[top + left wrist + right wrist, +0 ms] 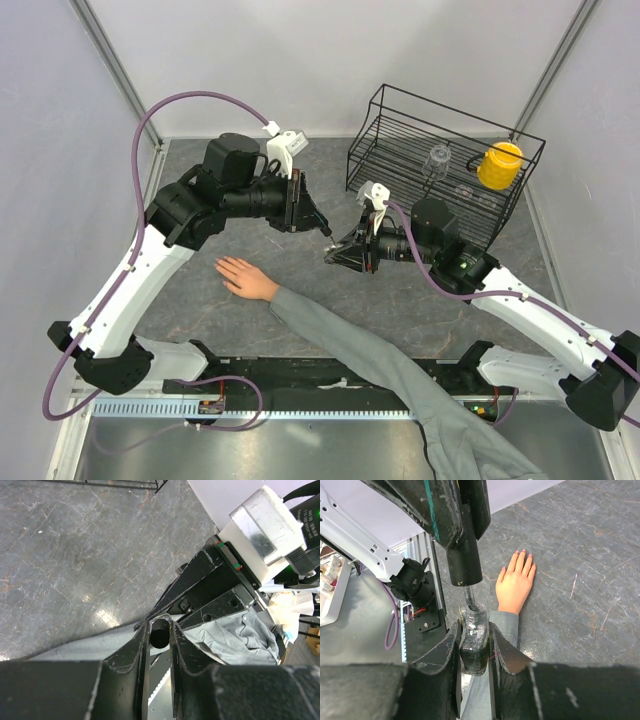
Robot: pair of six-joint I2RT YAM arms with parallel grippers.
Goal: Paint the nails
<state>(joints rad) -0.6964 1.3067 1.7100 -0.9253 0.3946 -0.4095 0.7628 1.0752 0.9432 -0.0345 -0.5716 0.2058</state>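
Note:
A bare hand (245, 277) in a grey sleeve (400, 370) lies palm down on the dark table, fingers pointing left. Its nails (523, 553) are small and pink. My right gripper (474, 627) is shut on a small dark bottle (474, 645), held above the bare table. Directly over the bottle, my left gripper (160, 625) is shut on the black brush cap (160, 632). The thin brush stem (470, 597) under the cap (464, 565) reaches down into the bottle's neck. In the top view both grippers (322, 226) (332, 258) meet to the right of the hand.
A black wire rack (400, 125) stands at the back right, holding a yellow cup (499, 165) and a clear glass (438, 158). The sleeve runs from the hand toward the near right edge, between the two arm bases.

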